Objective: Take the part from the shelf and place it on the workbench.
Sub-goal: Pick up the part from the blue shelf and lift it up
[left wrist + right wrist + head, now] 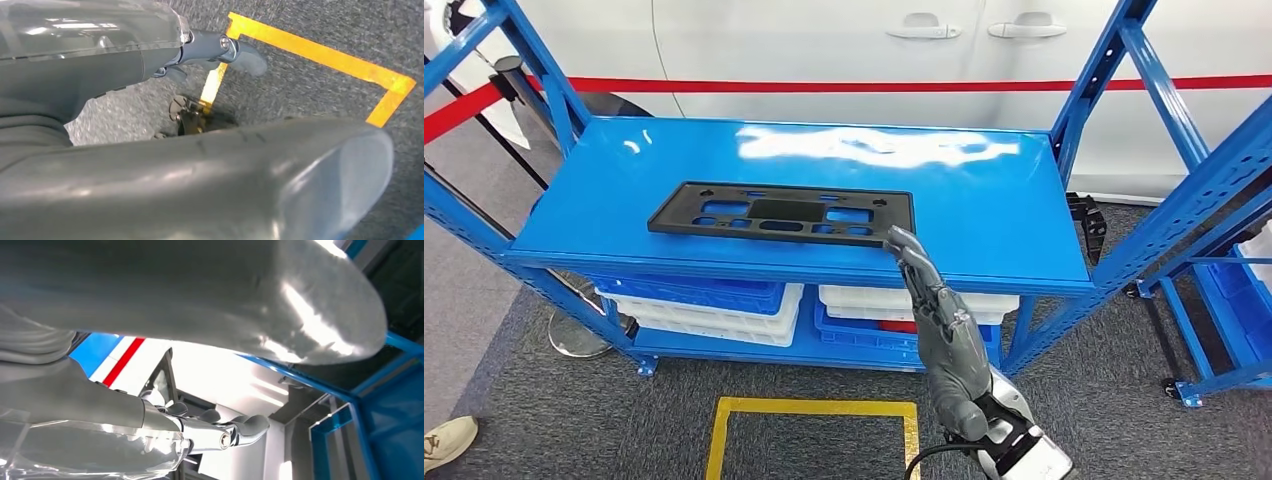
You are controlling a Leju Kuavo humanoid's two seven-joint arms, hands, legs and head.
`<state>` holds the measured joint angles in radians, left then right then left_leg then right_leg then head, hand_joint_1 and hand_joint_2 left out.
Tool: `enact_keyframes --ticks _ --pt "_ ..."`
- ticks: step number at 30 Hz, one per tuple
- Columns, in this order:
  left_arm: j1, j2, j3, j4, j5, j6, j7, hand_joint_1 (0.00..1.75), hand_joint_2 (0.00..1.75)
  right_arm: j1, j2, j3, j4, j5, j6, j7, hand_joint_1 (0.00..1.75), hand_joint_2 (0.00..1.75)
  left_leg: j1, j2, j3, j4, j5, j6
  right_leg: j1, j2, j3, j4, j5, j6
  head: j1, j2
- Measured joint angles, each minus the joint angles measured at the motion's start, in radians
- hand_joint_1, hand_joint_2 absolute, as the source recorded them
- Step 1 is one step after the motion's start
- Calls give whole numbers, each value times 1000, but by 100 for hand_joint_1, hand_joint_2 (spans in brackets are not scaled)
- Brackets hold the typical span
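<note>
The reach step is in hand: the right hand (939,330), fingers stretched and holding nothing, points at the black plastic part (782,213) on the blue shelf (984,200). Next it must close on the part's near corner. The left hand (220,50) hangs empty over the floor.

Open shelf top (984,215) is left at 3 o'clock of the part (781,214) (uprights (1096,85) flank the ends).

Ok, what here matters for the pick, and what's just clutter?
For the job:
black part, flat on the shelf top
blue shelf
right hand, fingertips at the part's near right corner

Lying about:
stacked bins below
yellow floor tape
white car behind
</note>
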<state>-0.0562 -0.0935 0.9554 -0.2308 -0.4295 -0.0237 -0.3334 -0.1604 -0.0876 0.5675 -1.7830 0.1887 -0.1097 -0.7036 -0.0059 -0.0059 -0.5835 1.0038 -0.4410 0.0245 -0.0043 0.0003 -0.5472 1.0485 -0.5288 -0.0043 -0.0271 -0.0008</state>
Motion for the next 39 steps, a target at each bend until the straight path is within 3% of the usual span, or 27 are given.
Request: enact_keyframes --ticks 3,7,9,11,13,15,17,20,21,22,23,25,26,27,29,32,33,36,37,38,39 --pt "-2 0 0 0 -1 0 -2 0 0 -2 -2 0 0 1 -2 0 0 0 4 1 16 -12 -2 8 -1 1 -34 72 -38 7 1 0" --pt "-2 0 0 0 -1 0 -2 0 0 -3 -2 0 0 2 -2 0 0 0 4 1 17 -12 -2 10 -1 1 -41 86 -44 7 1 0" --pt "-2 0 0 0 -1 0 -4 0 0 0 -5 1 3 1 -5 0 0 0 3 0 25 -11 -11 12 -3 1 -105 183 -69 11 1 0" --pt "-2 0 1 0 -1 -1 -7 0 0 2 -8 4 10 0 -10 0 0 0 2 -3 55 -4 -46 3 -8 0 -128 147 3 10 2 0" --pt "-4 0 3 0 0 -3 -10 0 0 0 -10 6 16 -1 -11 0 0 0 1 -6 78 2 -77 -14 -7 2 -88 11 88 0 1 0" --pt "-7 2 6 0 1 -3 -11 0 0 -1 -10 8 18 -2 -11 0 0 0 1 -4 83 2 -87 -26 -6 4 -79 0 75 -11 0 0" --pt "-7 5 7 0 1 -3 -13 0 0 -3 -10 10 18 -3 -10 0 0 0 4 -2 67 46 -113 -37 -9 2 -64 -8 68 -23 0 0" --pt "-5 6 8 0 1 -3 -14 0 0 -6 -10 14 20 -6 -10 0 0 0 11 0 -43 232 -173 -48 -9 -1 -44 -12 54 -33 -1 0" --pt "-3 6 8 0 1 -4 -14 0 0 -5 -10 15 21 -6 -10 0 0 0 13 0 -78 276 -172 -51 -8 -1 -37 -12 48 -33 -1 0" --pt "-2 6 8 0 1 -4 -14 0 0 -5 -10 16 23 -7 -10 0 0 0 15 0 -98 286 -153 -52 -8 0 -29 -12 42 -33 -1 0" --pt "-1 7 8 0 1 -4 -15 0 0 -5 -10 18 24 -8 -10 0 0 0 16 0 -99 258 -114 -52 -8 1 -19 -12 34 -32 -1 0" --pt "-1 7 9 0 1 -3 -17 0 0 -5 -10 21 25 -10 -7 0 0 0 17 0 -64 138 -24 -46 -8 2 2 -13 19 -27 -1 0" --pt "-1 7 9 0 0 -4 -18 0 0 -5 -10 22 26 -11 -4 0 0 0 14 0 -45 86 3 -41 -7 3 9 -13 13 -23 -1 0" --pt "-1 7 9 0 0 -4 -19 0 0 -5 -10 23 26 -12 -2 0 0 0 11 0 -32 52 10 -35 -7 3 11 -13 9 -18 -1 0" --pt "0 8 9 0 -1 -5 -21 0 0 -4 -11 26 26 -13 1 0 0 0 4 0 -24 32 -1 -25 -7 2 11 -16 5 -8 -1 0" --pt "2 8 9 0 -2 -6 -25 0 0 -4 -11 29 25 -15 1 0 0 0 10 0 -3 8 -5 -8 -9 1 6 11 -16 6 0 0" --pt "2 8 9 0 -2 -6 -25 0 0 -3 -11 29 25 -15 1 0 0 0 12 0 5 2 -6 -2 -9 1 -15 55 -36 8 0 0" --pt "1 9 9 0 -2 -6 -26 0 0 3 -13 29 26 -16 1 0 0 0 10 0 21 0 -18 8 -11 0 -132 240 -89 12 1 0" --pt "2 9 10 0 -2 -6 -26 0 0 4 -14 29 27 -16 1 0 0 0 10 -1 28 1 -24 8 -11 0 -158 265 -81 13 1 0" --pt "2 9 10 0 -2 -6 -26 0 0 5 -14 29 27 -16 1 0 0 0 10 -2 36 1 -31 6 -12 0 -163 250 -51 14 1 0" --pt "3 9 10 0 -2 -6 -26 0 0 5 -14 29 27 -16 1 0 0 0 10 -3 46 3 -40 3 -13 0 -150 201 -8 14 1 0"
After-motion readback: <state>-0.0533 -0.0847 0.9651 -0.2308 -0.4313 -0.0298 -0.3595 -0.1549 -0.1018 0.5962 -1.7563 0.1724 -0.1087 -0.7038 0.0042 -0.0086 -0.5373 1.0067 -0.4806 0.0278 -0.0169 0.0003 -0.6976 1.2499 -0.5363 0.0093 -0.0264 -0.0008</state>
